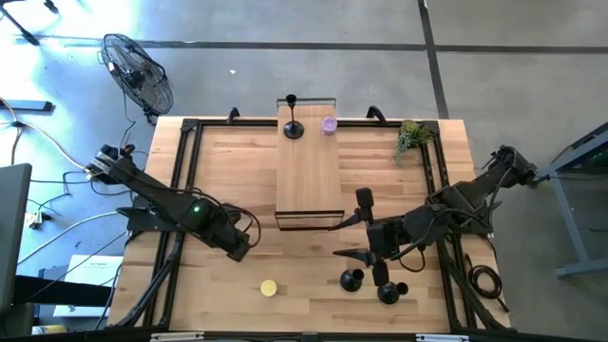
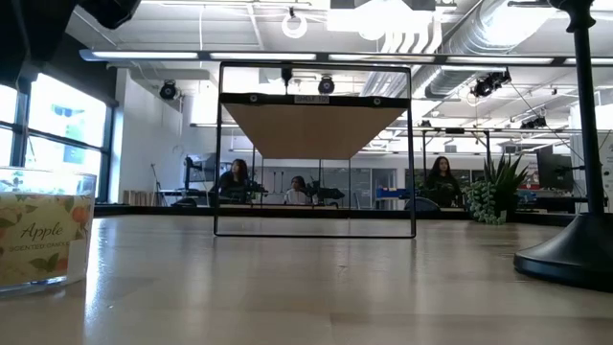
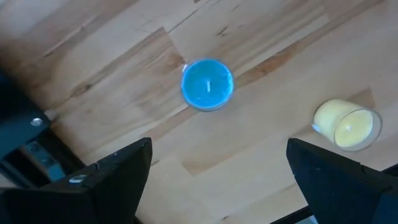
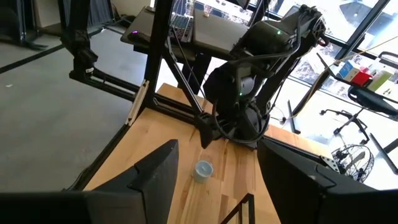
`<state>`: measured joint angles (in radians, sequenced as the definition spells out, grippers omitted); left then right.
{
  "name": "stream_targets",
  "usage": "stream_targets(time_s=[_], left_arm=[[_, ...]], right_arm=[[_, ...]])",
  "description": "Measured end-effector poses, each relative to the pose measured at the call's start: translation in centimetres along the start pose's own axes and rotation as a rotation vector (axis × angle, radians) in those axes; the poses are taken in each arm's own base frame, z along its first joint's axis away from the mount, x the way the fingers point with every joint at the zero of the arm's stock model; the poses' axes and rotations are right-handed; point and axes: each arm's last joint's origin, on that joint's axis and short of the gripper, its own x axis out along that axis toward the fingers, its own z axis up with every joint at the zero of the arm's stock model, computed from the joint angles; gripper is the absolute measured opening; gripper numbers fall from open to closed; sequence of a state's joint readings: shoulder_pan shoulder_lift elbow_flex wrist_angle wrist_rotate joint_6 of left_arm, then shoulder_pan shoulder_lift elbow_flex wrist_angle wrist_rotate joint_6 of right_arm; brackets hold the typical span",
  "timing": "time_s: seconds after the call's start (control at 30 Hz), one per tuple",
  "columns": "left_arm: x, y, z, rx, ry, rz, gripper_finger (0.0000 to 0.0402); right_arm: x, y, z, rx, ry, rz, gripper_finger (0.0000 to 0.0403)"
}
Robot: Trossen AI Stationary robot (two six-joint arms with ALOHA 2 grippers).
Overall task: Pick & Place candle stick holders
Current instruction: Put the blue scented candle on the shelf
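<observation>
Your left gripper has its fingers wide and empty, the right gripper is only about half open, so two candle stick holders wait lower right while one tops the raised board, likely the drop spot.

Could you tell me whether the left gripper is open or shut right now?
Open: the left gripper shows both fingers spread wide apart, nothing between them.

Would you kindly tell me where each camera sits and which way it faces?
High: above the table, looking straight down; both arms show.
Low: at table-top height, looking level at the wooden stand and room; the left gripper shows at top left.
Left wrist: looking down at a blue candle, own open fingers below.
Right wrist: facing the left arm across the table.
Shared: both wrist views show the blue candle.
</observation>
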<state>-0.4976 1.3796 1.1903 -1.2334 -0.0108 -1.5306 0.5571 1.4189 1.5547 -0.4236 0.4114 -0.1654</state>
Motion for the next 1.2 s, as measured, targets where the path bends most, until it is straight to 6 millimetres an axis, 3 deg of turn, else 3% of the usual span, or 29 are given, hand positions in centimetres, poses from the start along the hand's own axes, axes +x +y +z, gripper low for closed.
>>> stream_targets(time_s=[0.6,1.2], left_arm=[[3.6,0.6,0.0,-0.074,-0.007,-0.004,0.0365],[5.8,0.8,-0.1,-0.125,-0.008,-0.053,0.0365]], right_arm=[[0.0,0.0,0.0,0.007,-0.001,0.006,0.0216],[0.0,0.0,0.0,0.004,0.001,0.000,0.0216]])
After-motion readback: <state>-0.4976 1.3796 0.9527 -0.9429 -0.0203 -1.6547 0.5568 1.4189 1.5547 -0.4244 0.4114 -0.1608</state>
